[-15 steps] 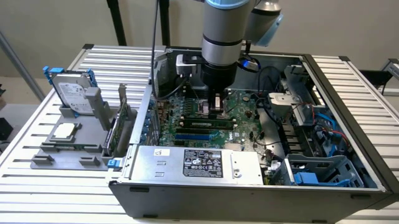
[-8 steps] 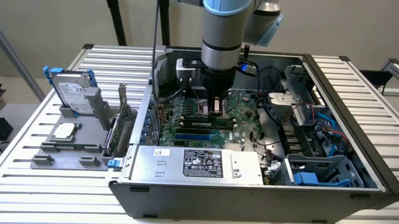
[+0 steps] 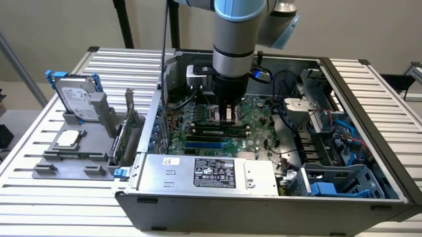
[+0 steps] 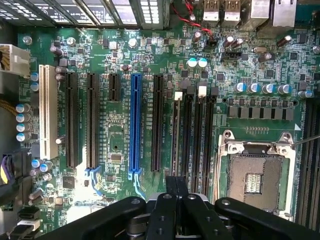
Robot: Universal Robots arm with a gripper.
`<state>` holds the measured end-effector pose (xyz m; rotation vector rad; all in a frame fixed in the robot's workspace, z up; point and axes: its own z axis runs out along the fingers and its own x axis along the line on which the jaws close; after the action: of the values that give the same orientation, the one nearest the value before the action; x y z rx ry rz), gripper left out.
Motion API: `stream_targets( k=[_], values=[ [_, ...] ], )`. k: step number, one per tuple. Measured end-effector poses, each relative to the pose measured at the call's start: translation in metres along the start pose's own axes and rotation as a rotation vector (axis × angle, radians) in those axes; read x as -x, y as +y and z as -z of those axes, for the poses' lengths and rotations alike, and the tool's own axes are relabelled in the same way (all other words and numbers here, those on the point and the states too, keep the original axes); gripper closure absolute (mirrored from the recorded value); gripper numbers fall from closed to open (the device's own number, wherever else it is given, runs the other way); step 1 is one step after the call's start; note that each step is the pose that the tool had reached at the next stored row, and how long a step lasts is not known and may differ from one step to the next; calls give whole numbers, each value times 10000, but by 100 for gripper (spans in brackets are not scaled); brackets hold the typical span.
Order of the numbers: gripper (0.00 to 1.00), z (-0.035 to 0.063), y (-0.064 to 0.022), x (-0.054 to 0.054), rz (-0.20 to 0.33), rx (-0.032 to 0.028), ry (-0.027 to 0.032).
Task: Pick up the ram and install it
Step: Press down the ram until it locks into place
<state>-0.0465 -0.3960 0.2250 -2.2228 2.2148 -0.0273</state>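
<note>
The ram (image 3: 218, 132) is a thin dark stick standing edge-on in a memory slot on the green motherboard (image 3: 260, 131) inside the open computer case. In the wrist view the ram (image 4: 175, 135) runs along the memory slot closest to the black expansion slots, with a white latch at its far end. My gripper (image 3: 228, 117) hangs straight down from the arm over the board, its fingers shut together. The gripper (image 4: 176, 181) has its tips right over the middle of the ram; whether they touch it I cannot tell. Nothing is held between the fingers.
An empty processor socket (image 4: 252, 180) lies beside the memory slots, a blue slot (image 4: 135, 125) on their other side. The power supply (image 3: 211, 173) fills the left part of the case front. At the exterior view's left a grey fixture holds a hard drive (image 3: 76, 96), an expansion card (image 3: 128, 128) and a silver chip (image 3: 69, 139).
</note>
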Motion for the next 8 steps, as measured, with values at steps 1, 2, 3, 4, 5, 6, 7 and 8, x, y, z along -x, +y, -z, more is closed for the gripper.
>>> stream_targets(
  k=[1,2,3,4,5,6,7,8],
  values=[
    [89,20,-1,1,0,0,-10],
    [89,54,-1,2,-2,6,-19],
    [89,100,-2,1,-1,17,-9],
    [89,146,-2,0,-1,24,-7],
    [89,192,-3,-1,0,32,-5],
    [89,239,-4,-1,0,39,-4],
    [89,266,-4,-1,0,44,-5],
    [89,273,-4,-1,0,45,-5]
  ],
)
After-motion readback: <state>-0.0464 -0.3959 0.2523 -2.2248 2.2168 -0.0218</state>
